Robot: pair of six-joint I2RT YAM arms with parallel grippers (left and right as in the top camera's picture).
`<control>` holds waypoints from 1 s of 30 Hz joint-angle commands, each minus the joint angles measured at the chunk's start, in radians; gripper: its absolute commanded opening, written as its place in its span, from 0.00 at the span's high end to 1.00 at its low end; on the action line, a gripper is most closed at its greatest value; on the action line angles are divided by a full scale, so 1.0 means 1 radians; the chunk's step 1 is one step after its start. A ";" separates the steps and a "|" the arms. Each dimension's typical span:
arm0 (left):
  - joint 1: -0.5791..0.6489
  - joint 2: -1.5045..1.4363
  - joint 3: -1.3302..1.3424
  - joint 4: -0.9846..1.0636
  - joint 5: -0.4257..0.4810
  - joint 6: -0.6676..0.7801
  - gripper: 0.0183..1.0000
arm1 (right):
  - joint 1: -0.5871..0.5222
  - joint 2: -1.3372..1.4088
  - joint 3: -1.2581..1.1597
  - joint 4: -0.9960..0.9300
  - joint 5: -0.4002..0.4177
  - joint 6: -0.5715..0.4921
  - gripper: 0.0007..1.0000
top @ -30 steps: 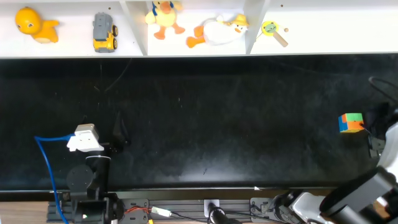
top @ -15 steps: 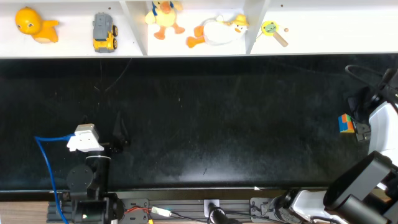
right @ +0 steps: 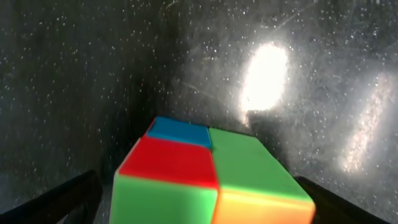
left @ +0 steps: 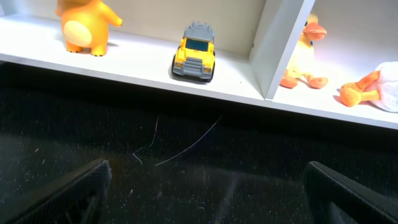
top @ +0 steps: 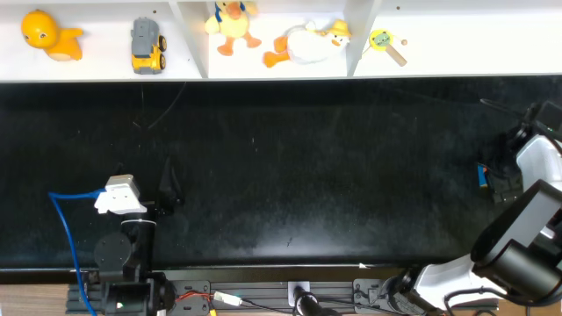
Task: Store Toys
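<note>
Black table (top: 281,175), one cube (right: 205,177), five shelf toys (top: 147,46)

I am working over a black desk (top: 307,175) that is filling nearly the whole top view. Its glossy surface is showing pale dust specks and a few thin scratches (left: 186,146) near the far edge. A white shelf (top: 263,74) is running the full width along that far edge, sitting just above desk level. Upright white dividers (top: 193,35) are splitting the shelf into open compartments. From my left wrist, the shelf's back wall (left: 155,12) is looking plain and beige. Overhead light is bouncing off the desk as a bright oval glare (right: 266,74) under my right wrist, with a fainter streak beside it.
</note>
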 commanded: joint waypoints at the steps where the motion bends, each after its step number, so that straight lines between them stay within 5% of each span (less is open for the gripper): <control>1: -0.008 -0.011 -0.004 -0.002 -0.008 -0.003 0.00 | 0.000 0.029 -0.005 0.013 0.020 0.000 0.06; 16: -0.008 -0.011 -0.004 -0.002 -0.008 -0.003 0.00 | 0.000 0.052 -0.005 0.023 0.017 -0.020 0.39; 30: -0.008 -0.011 -0.004 -0.002 -0.008 -0.003 0.00 | 0.000 0.050 -0.003 0.018 0.008 -0.098 0.59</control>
